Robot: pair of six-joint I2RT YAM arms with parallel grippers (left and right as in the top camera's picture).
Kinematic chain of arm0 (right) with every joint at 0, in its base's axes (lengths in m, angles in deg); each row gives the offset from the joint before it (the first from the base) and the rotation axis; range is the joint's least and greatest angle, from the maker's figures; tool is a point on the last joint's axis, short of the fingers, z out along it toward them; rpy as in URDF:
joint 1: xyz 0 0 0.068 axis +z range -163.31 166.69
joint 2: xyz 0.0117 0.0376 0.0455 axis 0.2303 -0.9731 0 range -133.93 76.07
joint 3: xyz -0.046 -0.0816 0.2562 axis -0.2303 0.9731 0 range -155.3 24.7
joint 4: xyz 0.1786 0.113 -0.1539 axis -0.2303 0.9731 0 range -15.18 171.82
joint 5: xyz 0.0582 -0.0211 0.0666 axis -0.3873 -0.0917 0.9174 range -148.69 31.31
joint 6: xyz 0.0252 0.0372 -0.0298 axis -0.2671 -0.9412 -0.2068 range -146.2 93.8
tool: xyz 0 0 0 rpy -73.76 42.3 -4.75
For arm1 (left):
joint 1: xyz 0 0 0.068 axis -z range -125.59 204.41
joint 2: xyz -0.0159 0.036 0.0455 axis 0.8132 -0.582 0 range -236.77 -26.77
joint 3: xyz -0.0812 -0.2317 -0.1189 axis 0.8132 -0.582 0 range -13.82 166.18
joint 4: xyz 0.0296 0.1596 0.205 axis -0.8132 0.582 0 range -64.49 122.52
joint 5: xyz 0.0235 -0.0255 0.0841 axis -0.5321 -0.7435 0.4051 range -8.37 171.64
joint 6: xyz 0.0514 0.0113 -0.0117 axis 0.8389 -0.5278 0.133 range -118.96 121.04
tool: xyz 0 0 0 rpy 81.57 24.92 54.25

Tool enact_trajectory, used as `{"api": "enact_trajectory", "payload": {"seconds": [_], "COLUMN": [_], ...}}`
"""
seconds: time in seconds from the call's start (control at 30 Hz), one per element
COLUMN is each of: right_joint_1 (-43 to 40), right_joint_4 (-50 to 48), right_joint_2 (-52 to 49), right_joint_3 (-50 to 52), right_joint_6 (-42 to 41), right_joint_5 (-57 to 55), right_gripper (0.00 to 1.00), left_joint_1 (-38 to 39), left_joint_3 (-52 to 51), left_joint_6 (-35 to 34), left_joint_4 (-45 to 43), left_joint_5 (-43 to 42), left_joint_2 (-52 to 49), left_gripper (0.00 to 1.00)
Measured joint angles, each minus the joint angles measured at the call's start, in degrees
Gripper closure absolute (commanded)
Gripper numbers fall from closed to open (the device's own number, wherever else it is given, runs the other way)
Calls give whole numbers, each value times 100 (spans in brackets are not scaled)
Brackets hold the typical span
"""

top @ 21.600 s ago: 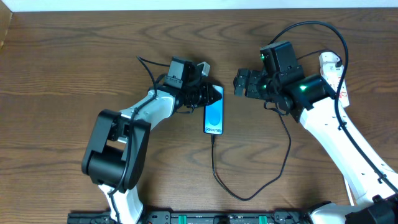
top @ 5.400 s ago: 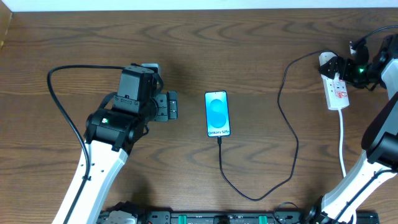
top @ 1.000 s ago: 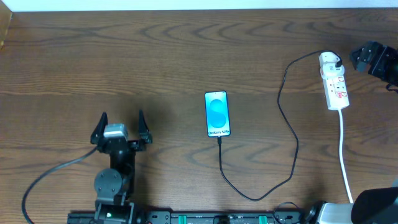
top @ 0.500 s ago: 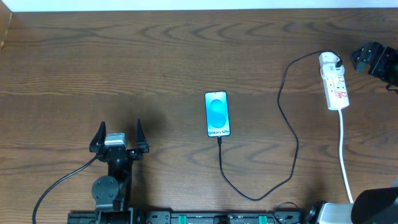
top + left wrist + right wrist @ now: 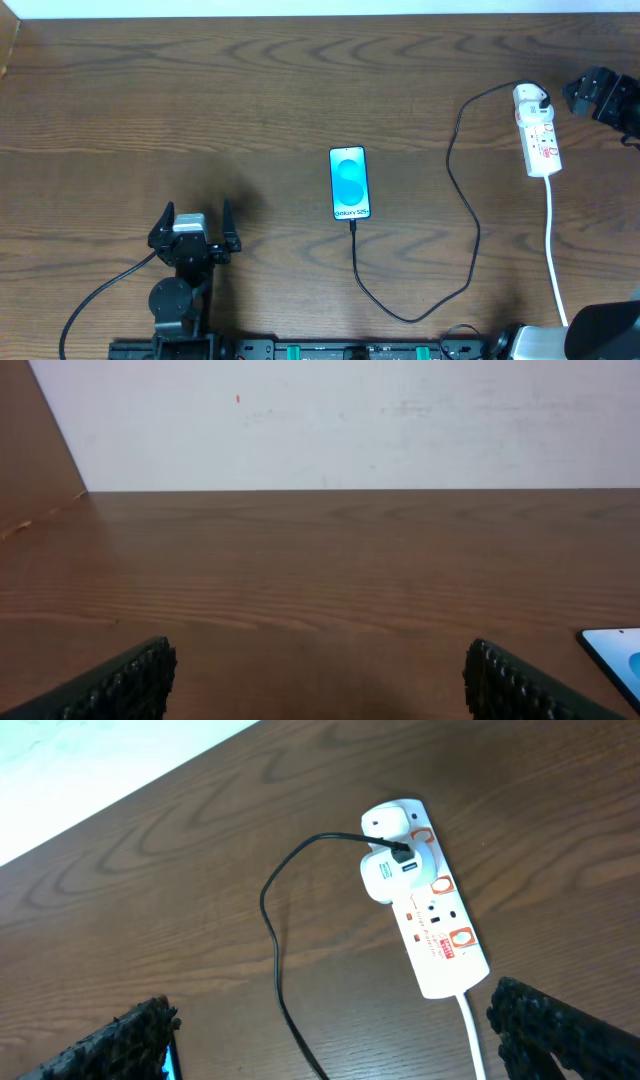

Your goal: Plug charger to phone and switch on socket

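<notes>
2 grippers are in view and both are empty. The phone [image 5: 349,183] lies flat, screen up, near the middle of the counter [image 5: 200,100]. Its display is lit blue with a darker blob and a line of dark lettering at the near end. The charger [image 5: 470,230] has its connector tip [image 5: 352,222] seated in the near short edge of the phone. From there the black cable loops toward the operator side, then sweeps right of the phone and away to the white plug [image 5: 385,875]. That plug is inserted in the far end of the socket [image 5: 537,135], which lies well to the right of the phone and slightly beyond it, with its white cord trailing toward the near edge. Red marks show on the socket face, but the switch positions cannot be read. The left gripper [image 5: 195,212] sits well to the left of the phone and nearer the operator side, its jaws spread wide. The right gripper [image 5: 330,1005] is far right of the phone, just past the socket, its jaws also spread wide and touching nothing.
</notes>
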Motion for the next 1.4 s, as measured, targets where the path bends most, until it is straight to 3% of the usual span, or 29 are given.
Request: {"api": "enact_trajectory", "payload": {"seconds": [1.4], "right_joint_1": [0], "right_joint_4": [-2], "right_joint_2": [0], "right_joint_3": [0], "right_joint_6": [0], "right_joint_5": [0], "right_gripper": [1], "left_joint_1": [0], "left_joint_3": [2], "left_joint_6": [-293], "left_joint_4": [9], "left_joint_5": [9], "left_joint_2": [0], "left_gripper": [9]}}
